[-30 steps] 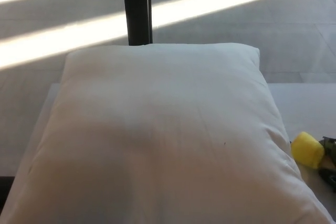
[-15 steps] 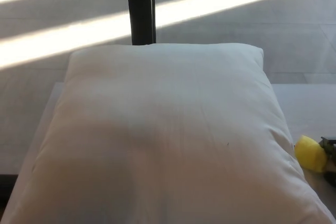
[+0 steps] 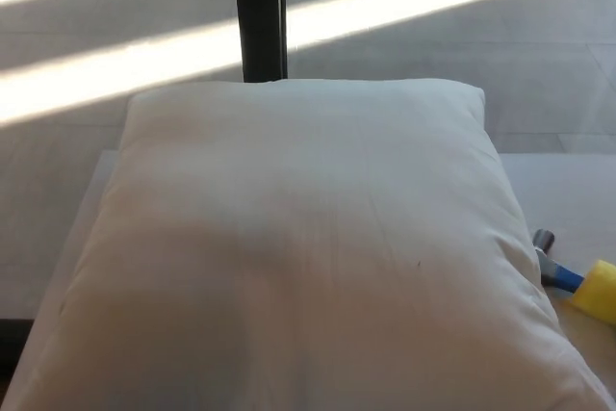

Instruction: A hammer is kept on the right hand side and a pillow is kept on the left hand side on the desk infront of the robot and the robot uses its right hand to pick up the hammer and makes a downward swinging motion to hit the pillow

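The large white fabric pillow [image 3: 298, 257] fills most of the head view, lying on the pale counter [image 3: 568, 190]. At its right edge the picture has changed. Half a second ago only a yellow lump and a dark shape, probably part of a robot hand, showed there. Now the dark shape is gone and the tool is bared: a hammer [image 3: 570, 278] with a grey metal end and a blue shaft, then a yellow part at the picture's right edge. The yellow part sits further right and lower than before, though the pillow has barely shifted in the frame, so I judge the hammer itself has been moved rather than the camera.

Neither robot hand shows at present, so whether the right one is spread, pressed together or pinching the hammer beyond the frame cannot be told. The strike on the pillow looks not yet made.

The hammer is just beside the pillow's right edge, near side of the counter. Its long axis runs diagonally, the grey end pointing far-left toward the pillow, the other end near-right, cut off by the frame.
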`<state>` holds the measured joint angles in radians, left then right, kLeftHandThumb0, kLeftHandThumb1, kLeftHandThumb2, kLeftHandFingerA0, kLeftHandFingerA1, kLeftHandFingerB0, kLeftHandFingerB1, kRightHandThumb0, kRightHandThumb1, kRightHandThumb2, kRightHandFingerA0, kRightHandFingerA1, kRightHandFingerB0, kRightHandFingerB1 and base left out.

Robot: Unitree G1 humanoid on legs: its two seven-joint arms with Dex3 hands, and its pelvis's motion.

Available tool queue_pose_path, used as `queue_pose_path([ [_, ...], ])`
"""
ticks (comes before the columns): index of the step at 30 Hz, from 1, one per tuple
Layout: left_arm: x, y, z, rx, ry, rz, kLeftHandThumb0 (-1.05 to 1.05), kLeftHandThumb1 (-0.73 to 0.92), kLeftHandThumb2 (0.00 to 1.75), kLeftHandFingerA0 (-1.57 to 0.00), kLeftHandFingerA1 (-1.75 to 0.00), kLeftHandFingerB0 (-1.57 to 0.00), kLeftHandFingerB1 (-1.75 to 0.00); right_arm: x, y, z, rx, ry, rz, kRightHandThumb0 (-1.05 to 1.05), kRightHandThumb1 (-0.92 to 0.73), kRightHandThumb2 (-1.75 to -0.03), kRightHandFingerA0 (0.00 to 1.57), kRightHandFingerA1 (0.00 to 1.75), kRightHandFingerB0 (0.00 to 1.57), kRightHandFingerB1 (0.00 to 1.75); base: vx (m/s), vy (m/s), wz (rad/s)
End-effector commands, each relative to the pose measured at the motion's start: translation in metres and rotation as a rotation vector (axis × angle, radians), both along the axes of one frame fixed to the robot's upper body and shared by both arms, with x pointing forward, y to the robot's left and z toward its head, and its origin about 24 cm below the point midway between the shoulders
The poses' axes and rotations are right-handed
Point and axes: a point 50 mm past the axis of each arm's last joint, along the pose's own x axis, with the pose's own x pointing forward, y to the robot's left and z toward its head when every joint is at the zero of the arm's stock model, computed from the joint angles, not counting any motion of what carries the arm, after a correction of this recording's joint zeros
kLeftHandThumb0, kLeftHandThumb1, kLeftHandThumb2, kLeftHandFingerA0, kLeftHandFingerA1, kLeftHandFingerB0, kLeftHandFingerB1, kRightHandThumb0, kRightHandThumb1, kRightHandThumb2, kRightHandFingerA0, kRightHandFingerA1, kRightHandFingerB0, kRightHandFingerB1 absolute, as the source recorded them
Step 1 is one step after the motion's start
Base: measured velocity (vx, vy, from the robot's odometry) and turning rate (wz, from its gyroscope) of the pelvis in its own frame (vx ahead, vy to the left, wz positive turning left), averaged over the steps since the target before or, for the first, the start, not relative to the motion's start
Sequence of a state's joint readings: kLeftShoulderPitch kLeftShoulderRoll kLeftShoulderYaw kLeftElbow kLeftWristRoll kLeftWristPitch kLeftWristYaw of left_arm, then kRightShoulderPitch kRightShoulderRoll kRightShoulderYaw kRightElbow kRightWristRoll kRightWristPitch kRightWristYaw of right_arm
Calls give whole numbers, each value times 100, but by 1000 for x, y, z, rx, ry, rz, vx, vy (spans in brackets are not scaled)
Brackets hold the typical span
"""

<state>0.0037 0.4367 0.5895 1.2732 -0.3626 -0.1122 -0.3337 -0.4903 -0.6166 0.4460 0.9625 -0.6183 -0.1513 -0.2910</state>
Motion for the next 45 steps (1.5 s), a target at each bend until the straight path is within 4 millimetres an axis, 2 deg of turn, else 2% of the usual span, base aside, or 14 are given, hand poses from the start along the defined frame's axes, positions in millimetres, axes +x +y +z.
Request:
queue_pose_path([
  [1,-3,8,7,31,-12,7,-64,75,63,-62,-52,-50,-43,-16,-30,-5,174,103,-211,-27,-75,-77,82,126,66,74,0,0,0],
  [2,-4,8,7,31,-10,2,-65,76,63,-61,-52,-49,-42,-17,-35,-2,203,90,-236,-27,-70,-83,80,164,67,131,0,0,0],
  [7,-5,9,7,43,3,-1,-66,75,63,-62,-52,-51,-42,-21,-50,13,337,28,-305,-35,-67,-73,74,124,71,85,0,0,0],
  [8,-7,9,7,40,1,3,-64,76,63,-62,-53,-51,-43,-20,-50,16,374,15,-320,-38,-73,-68,81,170,63,142,0,0,0],
  [9,-8,9,6,33,1,8,-64,76,63,-62,-52,-51,-42,-18,-49,18,423,8,-329,-36,-69,-72,83,175,68,153,0,0,0],
  [21,-12,8,5,23,2,-4,-65,76,63,-60,-53,-50,-42,1,-11,28,1061,59,-368,-19,-63,-110,94,175,67,175,0,0,0],
  [22,-12,8,5,27,9,-12,-64,62,100,-54,-63,-42,-55,5,-3,31,1107,74,-323,-20,-55,-124,96,175,74,175,0,0,0],
  [23,-11,8,5,30,10,-12,-64,77,63,-59,-51,-50,-41,6,2,34,1125,84,-310,-21,-55,-123,94,175,73,175,0,0,0],
  [38,-8,7,6,41,8,-41,-66,78,63,-60,-51,-52,-41,24,47,98,1526,180,-148,-27,-62,-126,101,175,72,175,0,0,0],
  [39,-9,7,5,42,12,-38,-67,63,102,-55,-62,-45,-55,25,48,104,1538,165,-149,-28,-61,-128,102,175,71,175,0,0,0],
  [40,-9,7,5,39,10,-35,-66,79,63,-60,-51,-52,-41,25,48,109,1545,147,-149,-27,-62,-128,101,175,71,175,0,0,0],
  [43,-9,7,6,39,4,-27,-66,77,64,-60,-50,-50,-41,28,40,123,1580,125,-132,-27,-60,-126,100,175,73,175,0,0,0],
  [44,-9,7,6,40,3,-28,-65,60,100,-53,-62,-43,-55,28,39,126,1565,105,-139,-27,-58,-127,101,175,75,175,0,0,0],
  [45,-8,7,6,40,4,-24,-65,77,64,-61,-52,-51,-42,29,37,129,1562,92,-148,-27,-62,-127,101,175,74,175,0,0,0],
])
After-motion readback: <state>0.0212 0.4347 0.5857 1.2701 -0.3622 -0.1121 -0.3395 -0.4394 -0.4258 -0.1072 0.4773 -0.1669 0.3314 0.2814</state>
